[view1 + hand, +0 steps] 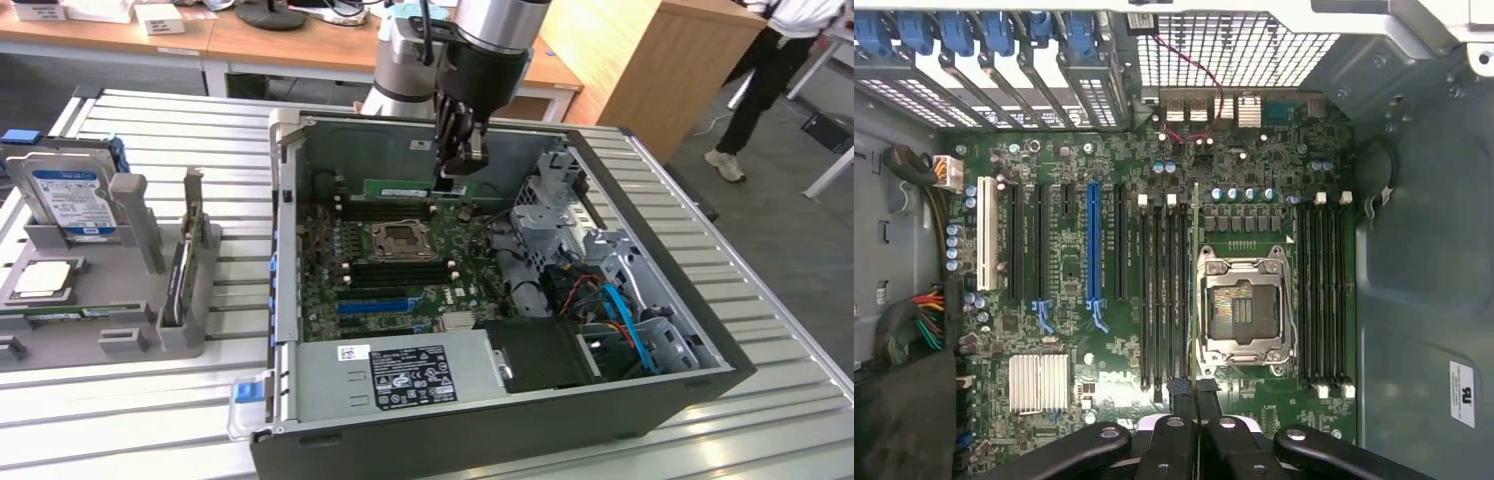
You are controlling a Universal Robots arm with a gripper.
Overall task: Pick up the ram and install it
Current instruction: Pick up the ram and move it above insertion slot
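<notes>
Pincer [455, 168] shown clamped on the ram [400, 188], which is held level and on edge inside the open computer case [284, 250]. It is held over the gap between the near bank of memory slots [400, 210] and the CPU socket [402, 240]. Whether the stick touches a slot cannot be told. The alignment step of installation is judged to be in hand, the pick-up being done. Seating is judged to call for the lower edge to be lined up along one empty slot and pressed straight down, square to the motherboard [387, 300].
</notes>
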